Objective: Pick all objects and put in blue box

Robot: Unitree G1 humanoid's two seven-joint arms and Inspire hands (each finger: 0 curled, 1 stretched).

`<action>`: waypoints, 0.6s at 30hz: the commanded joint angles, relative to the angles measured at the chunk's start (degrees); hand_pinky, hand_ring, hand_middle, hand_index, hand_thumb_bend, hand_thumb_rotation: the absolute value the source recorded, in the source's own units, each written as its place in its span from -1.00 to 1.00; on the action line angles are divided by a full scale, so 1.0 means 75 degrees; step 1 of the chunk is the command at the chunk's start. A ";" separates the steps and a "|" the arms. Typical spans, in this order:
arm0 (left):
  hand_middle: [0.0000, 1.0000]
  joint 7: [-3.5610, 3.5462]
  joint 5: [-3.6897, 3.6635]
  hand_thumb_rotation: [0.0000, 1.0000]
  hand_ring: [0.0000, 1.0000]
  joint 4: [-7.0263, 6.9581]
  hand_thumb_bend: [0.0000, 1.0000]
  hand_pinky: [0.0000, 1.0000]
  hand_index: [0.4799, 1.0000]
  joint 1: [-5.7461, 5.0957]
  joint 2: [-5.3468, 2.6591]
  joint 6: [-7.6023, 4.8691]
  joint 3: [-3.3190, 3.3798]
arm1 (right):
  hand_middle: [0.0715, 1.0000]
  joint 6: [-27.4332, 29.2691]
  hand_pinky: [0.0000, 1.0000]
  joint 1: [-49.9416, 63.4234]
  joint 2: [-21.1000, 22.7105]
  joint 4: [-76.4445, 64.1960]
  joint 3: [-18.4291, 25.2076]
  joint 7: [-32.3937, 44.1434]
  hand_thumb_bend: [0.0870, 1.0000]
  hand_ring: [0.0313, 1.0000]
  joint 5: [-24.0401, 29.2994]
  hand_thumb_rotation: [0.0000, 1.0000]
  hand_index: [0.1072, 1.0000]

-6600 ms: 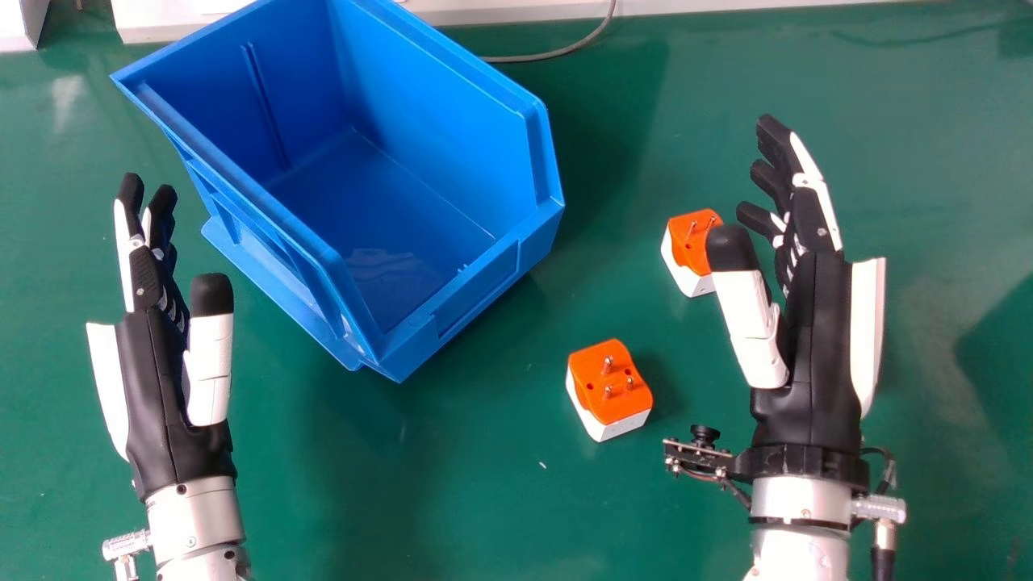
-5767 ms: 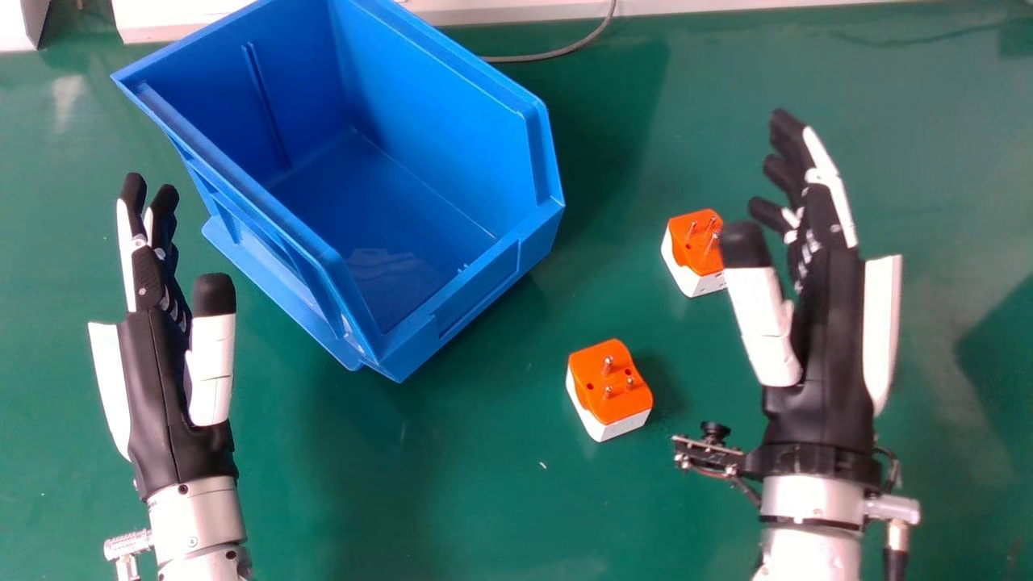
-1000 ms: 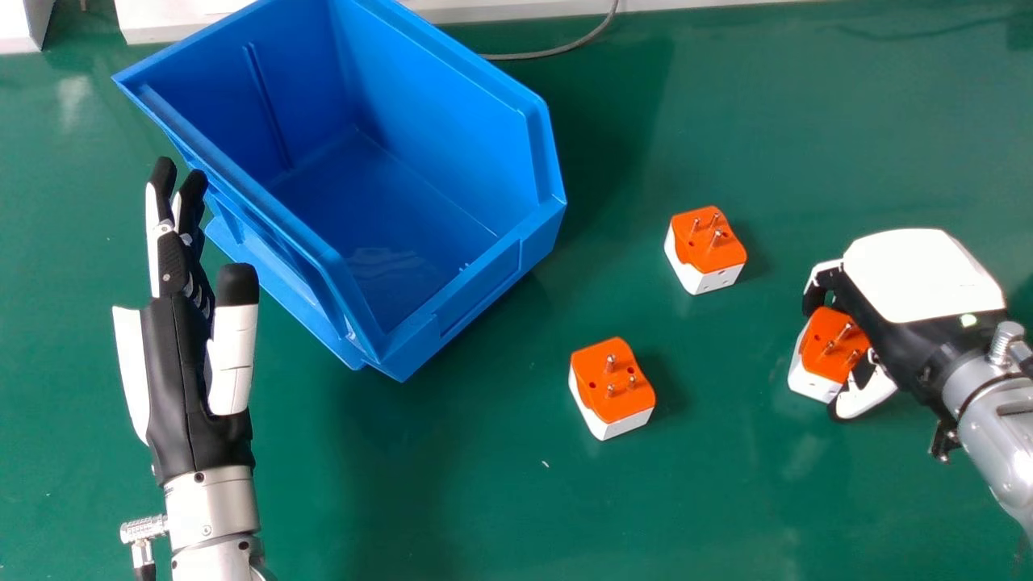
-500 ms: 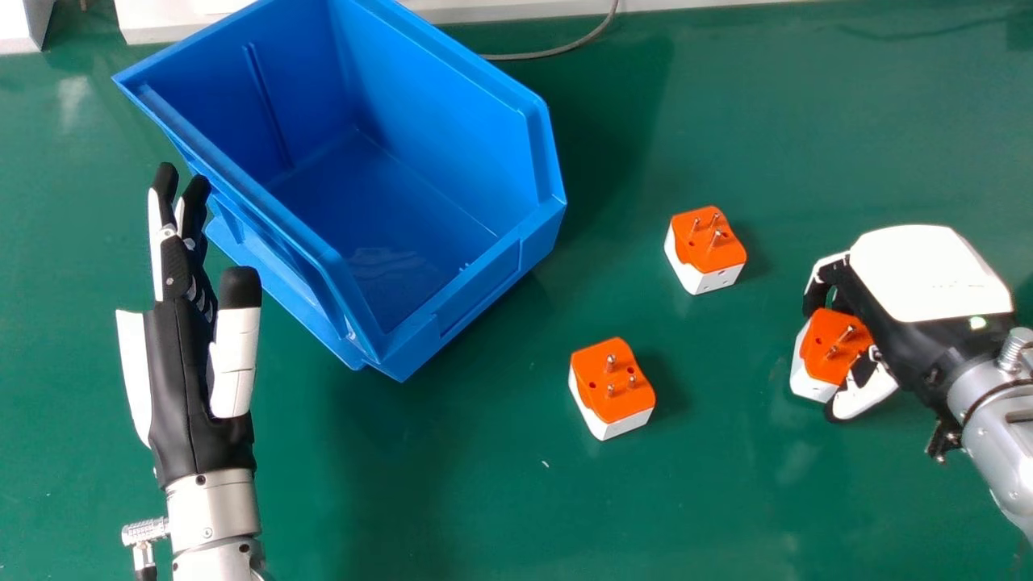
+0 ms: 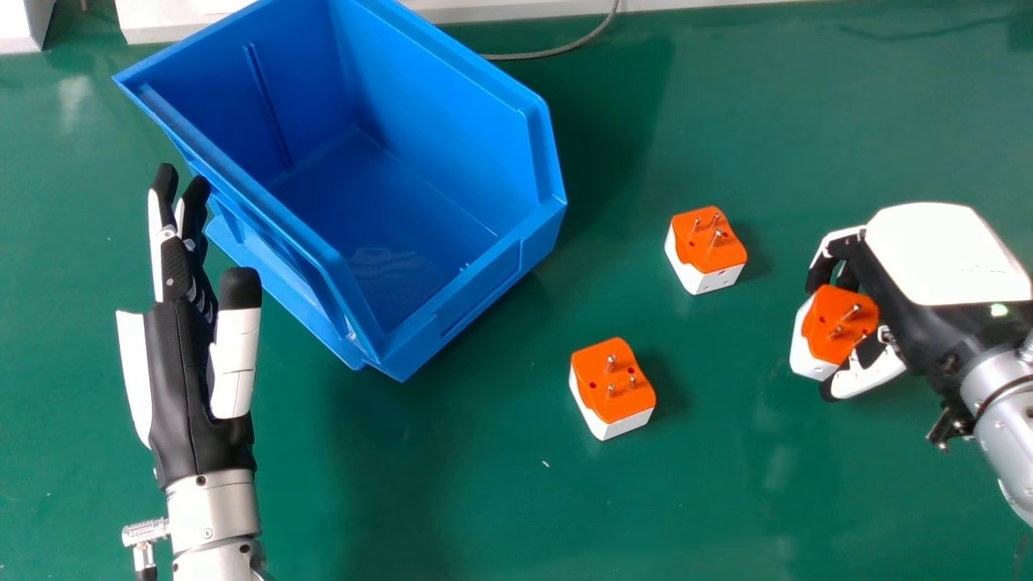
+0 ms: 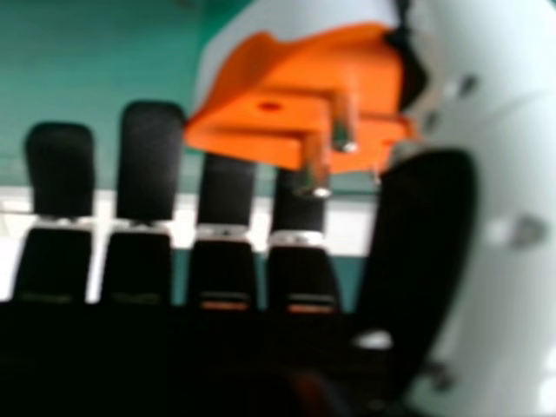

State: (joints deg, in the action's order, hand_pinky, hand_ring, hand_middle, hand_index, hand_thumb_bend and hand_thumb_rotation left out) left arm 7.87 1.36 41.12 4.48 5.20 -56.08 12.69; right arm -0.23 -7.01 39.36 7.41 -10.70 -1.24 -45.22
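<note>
Right hand point(image 5: 940, 262), pinching the held adapter point(image 5: 846, 324) between thumb and fingers at table's point(image 5: 484, 484) right side, shifts slightly forward, probably starting its lift; far adapter point(image 5: 710, 242), near adapter point(image 5: 612, 379) await blue box point(image 5: 480, 288); left hand point(image 5: 190, 379) idle, straight-fingered at view's left.

Left hand point(image 5: 190, 363) beside blue box point(image 5: 452, 315), two orange-and-white adapters point(image 5: 613, 383) on the table point(image 5: 452, 484), third adapter point(image 5: 827, 323) in right hand point(image 5: 940, 258)

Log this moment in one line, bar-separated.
right hand holding plug adapter | left hand open | nearer adapter, farther adapter on table beside blue box
</note>
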 commanded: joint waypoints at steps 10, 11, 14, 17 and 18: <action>0.90 0.0057 0.0061 0.88 0.94 -0.0011 0.96 0.99 0.89 0.0124 -0.0002 -0.0245 -0.0021 | -0.12 -0.0166 -0.43 0.0309 -0.0310 -0.2374 0.0956 -0.0024 -0.06 -0.26 0.0320 -1.00 -0.10; 0.90 0.0078 0.0079 0.88 0.94 -0.0020 0.96 0.99 0.89 0.0125 -0.0010 -0.0242 -0.0019 | -0.12 -0.0176 -0.43 0.0302 -0.0345 -0.2516 0.0968 0.0017 -0.06 -0.26 0.0310 -1.00 -0.10; 0.90 0.0129 0.0125 0.88 0.93 -0.0008 0.96 0.98 0.88 0.0141 -0.0016 -0.0247 -0.0023 | -0.15 -0.0196 -0.44 0.0228 -0.0412 -0.2773 0.0958 0.0166 -0.06 -0.27 0.0280 -1.00 -0.09; 0.90 0.0176 0.0165 0.88 0.93 -0.0022 0.96 0.98 0.88 0.0142 -0.0037 -0.0229 -0.0032 | -0.15 -0.0139 -0.46 0.0071 -0.0455 -0.2835 0.0916 0.0259 -0.06 -0.28 0.0261 -1.00 -0.09; 0.90 0.0191 0.0186 0.88 0.93 -0.0038 0.96 0.98 0.88 0.0134 -0.0037 -0.0204 -0.0040 | -0.15 -0.0133 -0.46 0.0025 -0.0489 -0.2856 0.0911 0.0280 -0.06 -0.28 0.0272 -1.00 -0.09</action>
State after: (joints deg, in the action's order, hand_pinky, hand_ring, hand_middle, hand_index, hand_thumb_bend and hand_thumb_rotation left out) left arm 8.99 2.20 41.43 4.83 5.06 -56.54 12.64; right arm -1.54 -4.86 35.87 -11.88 -4.93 0.92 -42.99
